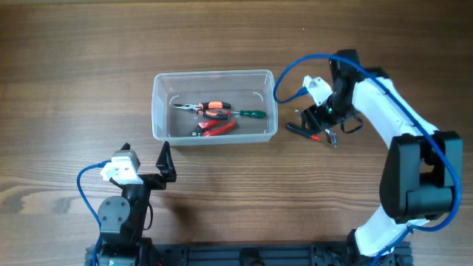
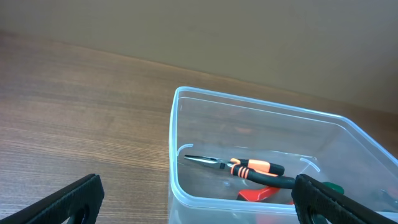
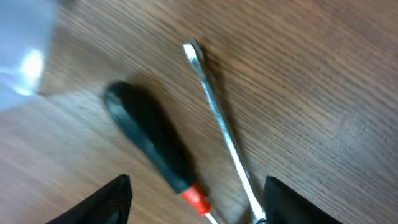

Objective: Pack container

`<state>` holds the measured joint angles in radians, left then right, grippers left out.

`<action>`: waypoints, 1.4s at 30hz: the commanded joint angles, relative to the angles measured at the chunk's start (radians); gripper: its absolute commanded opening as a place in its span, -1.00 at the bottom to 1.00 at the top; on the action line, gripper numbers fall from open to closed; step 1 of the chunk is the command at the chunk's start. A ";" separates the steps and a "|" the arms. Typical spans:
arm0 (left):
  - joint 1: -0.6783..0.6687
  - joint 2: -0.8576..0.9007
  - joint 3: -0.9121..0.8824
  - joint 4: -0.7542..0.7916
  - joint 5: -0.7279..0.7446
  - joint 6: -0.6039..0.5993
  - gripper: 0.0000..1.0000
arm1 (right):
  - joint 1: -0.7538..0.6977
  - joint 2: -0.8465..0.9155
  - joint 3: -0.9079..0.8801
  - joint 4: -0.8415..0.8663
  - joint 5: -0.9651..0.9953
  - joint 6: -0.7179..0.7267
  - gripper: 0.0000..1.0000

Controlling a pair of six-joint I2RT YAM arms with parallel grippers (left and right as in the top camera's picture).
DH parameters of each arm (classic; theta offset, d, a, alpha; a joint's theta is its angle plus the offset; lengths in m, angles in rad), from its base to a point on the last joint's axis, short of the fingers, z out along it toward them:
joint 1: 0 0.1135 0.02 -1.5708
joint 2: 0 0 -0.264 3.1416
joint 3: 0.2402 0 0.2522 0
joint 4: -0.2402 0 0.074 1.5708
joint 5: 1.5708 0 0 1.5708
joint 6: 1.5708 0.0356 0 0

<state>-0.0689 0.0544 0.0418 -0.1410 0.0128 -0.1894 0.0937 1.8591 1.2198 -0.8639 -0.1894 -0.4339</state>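
The clear plastic container (image 1: 157, 111) stands mid-table. It holds orange-and-black pliers (image 1: 207, 108), red-handled pliers (image 1: 216, 128) and a green-handled screwdriver (image 1: 251, 114). My right gripper (image 1: 316, 120) is open and empty, low over a black-handled screwdriver with a red collar (image 3: 149, 140) and a silver metal wrench, both on the wood right of the container. In the right wrist view the fingers (image 3: 199, 208) straddle both tools. My left gripper (image 1: 167, 161) is open and empty at the container's front left corner (image 2: 173, 149), where the pliers (image 2: 249, 168) show through.
The two loose tools (image 1: 310, 134) lie just right of the container's right wall. Blue cables loop over both arms. The left arm's base (image 1: 118, 214) sits at the table's front edge, and the right arm's base (image 1: 414, 185) at the right.
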 commanded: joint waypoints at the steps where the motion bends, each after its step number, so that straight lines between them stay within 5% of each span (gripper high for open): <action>1: 0.006 -0.002 -0.004 -0.001 -0.003 -0.009 0.99 | -0.002 -0.006 -0.042 0.071 0.085 -0.007 0.21; 8: 0.006 -0.002 -0.004 -0.001 -0.003 -0.009 1.00 | -0.001 0.001 -0.051 0.146 0.089 0.019 -0.19; 18: 0.006 -0.002 -0.004 -0.001 -0.003 -0.009 1.00 | -0.001 0.116 -0.051 0.126 0.089 0.045 -0.22; 24: 0.006 -0.002 -0.004 -0.001 -0.003 -0.009 0.99 | -0.001 0.155 -0.050 0.124 0.089 0.078 -0.92; 35: 0.006 -0.002 -0.005 -0.001 -0.003 -0.009 1.00 | -0.001 0.130 0.142 0.024 0.148 0.116 -0.91; 42: 0.006 -0.002 -0.005 -0.001 -0.003 -0.009 1.00 | 0.070 0.055 0.528 -0.255 -0.168 0.177 -0.91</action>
<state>-0.0689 0.0544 0.0418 -0.1406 0.0128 -0.1894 0.1024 1.9858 1.5803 -1.0588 -0.1490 -0.2955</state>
